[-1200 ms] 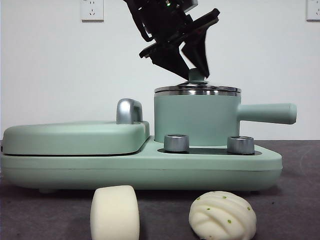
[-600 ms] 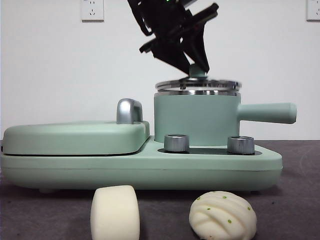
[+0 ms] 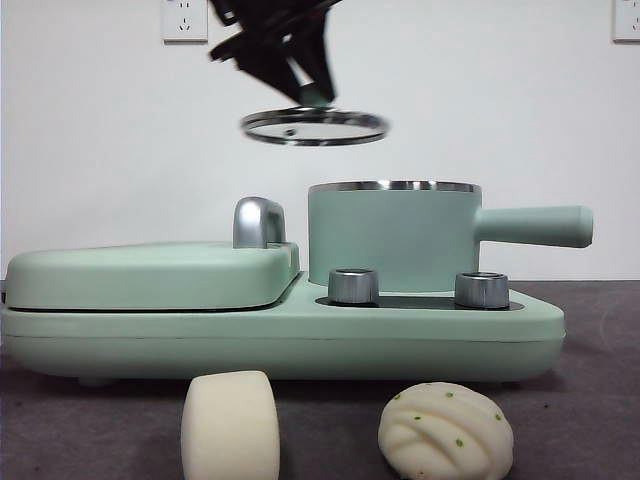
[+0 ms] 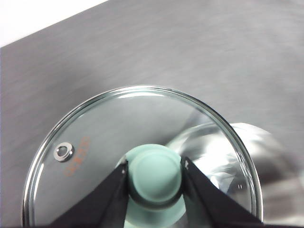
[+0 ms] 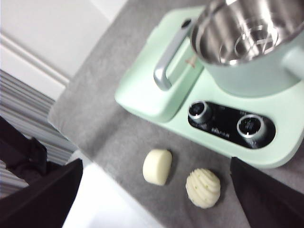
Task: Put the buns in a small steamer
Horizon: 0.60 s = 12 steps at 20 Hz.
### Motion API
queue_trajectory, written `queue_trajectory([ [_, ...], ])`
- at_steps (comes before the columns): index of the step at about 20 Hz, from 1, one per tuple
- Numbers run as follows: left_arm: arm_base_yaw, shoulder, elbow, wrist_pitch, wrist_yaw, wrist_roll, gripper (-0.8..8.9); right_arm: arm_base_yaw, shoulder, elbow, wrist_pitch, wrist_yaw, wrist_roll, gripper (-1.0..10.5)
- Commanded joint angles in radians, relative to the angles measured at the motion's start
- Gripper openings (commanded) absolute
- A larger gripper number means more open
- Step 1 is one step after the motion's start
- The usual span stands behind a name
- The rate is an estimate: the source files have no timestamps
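Steamer [image 3: 390, 235] uncovered; left gripper [image 4: 154, 172] clamps lid [image 3: 314, 126] aloft (right gripper [image 5: 152, 190] spread).

Front view: the plain bun [image 3: 230, 426] and pleated bun [image 3: 445, 431] are cut off at 6 o'clock by the frame edge, and the arm above the glass lid [image 3: 314, 127] is cropped at 12 o'clock. Left wrist view: the lid's rim [image 4: 57, 156] runs off at 6 o'clock. Right wrist view: the steamer [image 5: 251, 47] is blurred and cropped toward 1 o'clock.
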Motion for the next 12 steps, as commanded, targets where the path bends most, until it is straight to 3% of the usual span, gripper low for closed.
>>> queue_trajectory([
  [1,0.049,-0.015,0.042,0.001,0.003,0.010,0.50,0.087,0.054,0.019,0.010,0.062,0.030,4.8],
  [9,0.226,-0.015,0.042,0.000,0.003,0.014,0.49,0.555,0.402,0.130,0.017,0.399,0.110,4.8],
  [12,0.269,-0.015,0.042,0.011,0.004,0.016,0.49,0.693,0.580,0.195,0.022,0.478,0.151,4.8],
])
